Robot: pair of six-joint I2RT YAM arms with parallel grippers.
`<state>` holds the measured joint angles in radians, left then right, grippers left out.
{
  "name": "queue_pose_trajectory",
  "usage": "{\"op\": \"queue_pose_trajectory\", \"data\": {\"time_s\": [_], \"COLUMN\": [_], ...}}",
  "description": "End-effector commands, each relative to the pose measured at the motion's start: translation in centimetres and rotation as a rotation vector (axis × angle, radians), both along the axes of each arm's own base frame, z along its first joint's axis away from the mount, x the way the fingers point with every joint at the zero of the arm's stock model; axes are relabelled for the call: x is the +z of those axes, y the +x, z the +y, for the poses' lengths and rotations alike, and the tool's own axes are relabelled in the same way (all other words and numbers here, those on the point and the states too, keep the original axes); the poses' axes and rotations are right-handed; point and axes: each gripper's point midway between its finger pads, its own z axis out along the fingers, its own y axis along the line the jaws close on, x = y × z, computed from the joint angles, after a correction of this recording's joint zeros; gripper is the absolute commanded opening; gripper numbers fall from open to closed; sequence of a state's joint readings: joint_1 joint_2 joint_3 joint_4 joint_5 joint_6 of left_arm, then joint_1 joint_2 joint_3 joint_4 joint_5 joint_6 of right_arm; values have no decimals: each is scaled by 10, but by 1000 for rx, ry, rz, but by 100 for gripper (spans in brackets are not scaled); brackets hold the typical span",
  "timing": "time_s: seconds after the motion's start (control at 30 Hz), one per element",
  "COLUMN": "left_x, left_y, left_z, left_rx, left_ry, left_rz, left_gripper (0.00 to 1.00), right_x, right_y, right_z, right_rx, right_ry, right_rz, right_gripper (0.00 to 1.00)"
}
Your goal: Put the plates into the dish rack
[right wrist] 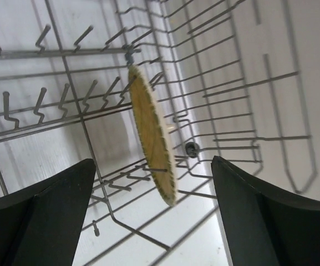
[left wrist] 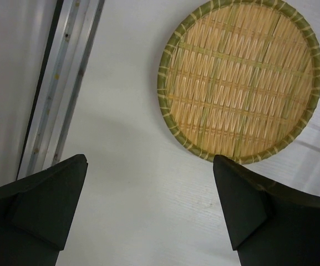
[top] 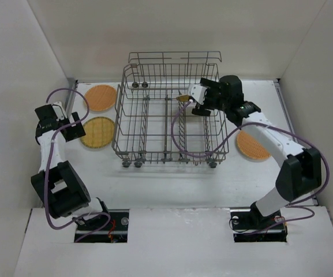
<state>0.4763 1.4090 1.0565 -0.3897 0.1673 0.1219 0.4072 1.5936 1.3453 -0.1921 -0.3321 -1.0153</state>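
Standing on edge among the tines (right wrist: 65, 100) just right of the middle of the dish rack (top: 169, 124): one racked plate (right wrist: 151, 138), seen as a thin oval, leaning slightly.

Right pincer (top: 194, 101): released, jaws spread wide to either side of that plate, neither touching it. The plate's flat faces turn toward the jaws and its rim toward the wrist.

Lying flat on the table (top: 172, 184), left of the rack: an orange plate (top: 101, 97) on the far side and a yellow plate (left wrist: 240, 80) nearer, close together but apart.

Left pincer (left wrist: 150, 160): released, nothing between the jaws. It hangs above bare table, with the yellow plate ahead and off to the right in the wrist view.

Lying flat right of the rack, partly under the right forearm: a third loose plate (top: 251, 147).

Judgement: one of four loaded. The left arm is much nearer the two left plates. Round and flat, they offer only a rim to grip, so that pincer likely must shift over the yellow plate's edge and come down.
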Motion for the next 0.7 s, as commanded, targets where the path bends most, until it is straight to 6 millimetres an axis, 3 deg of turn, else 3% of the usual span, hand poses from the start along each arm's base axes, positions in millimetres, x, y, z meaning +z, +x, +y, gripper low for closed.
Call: {"op": "queue_pose_trajectory", "data": {"time_s": [0.0,0.2,0.3,0.43,0.57,0.67], "left_x": [-3,-23,-22,6,62,83], "left_y": [26,58,78,105,132,144], "left_z": [-5,-1,5,7,-17,-31], "left_rx": [-15,13,16,-18,-138,-196], "left_ry": [-62,-245,-290,-309,-281,-295], "left_rz": [-59,-62,-93,-160,-263,-307], "left_gripper": [100,100,100,95,96,95], "right_x": [85,128,136,122,106,103], "right_y": [-30,-45,-49,-58,-67,-67], "right_z": [8,-2,-9,-18,-19,-17], "right_rx": [20,-44,-88,-126,-143,-148], "right_ry": [131,145,149,128,117,121], "right_rz": [-132,-195,-207,-173,-149,-137], "right_gripper": [91,89,88,87,87,86]}}
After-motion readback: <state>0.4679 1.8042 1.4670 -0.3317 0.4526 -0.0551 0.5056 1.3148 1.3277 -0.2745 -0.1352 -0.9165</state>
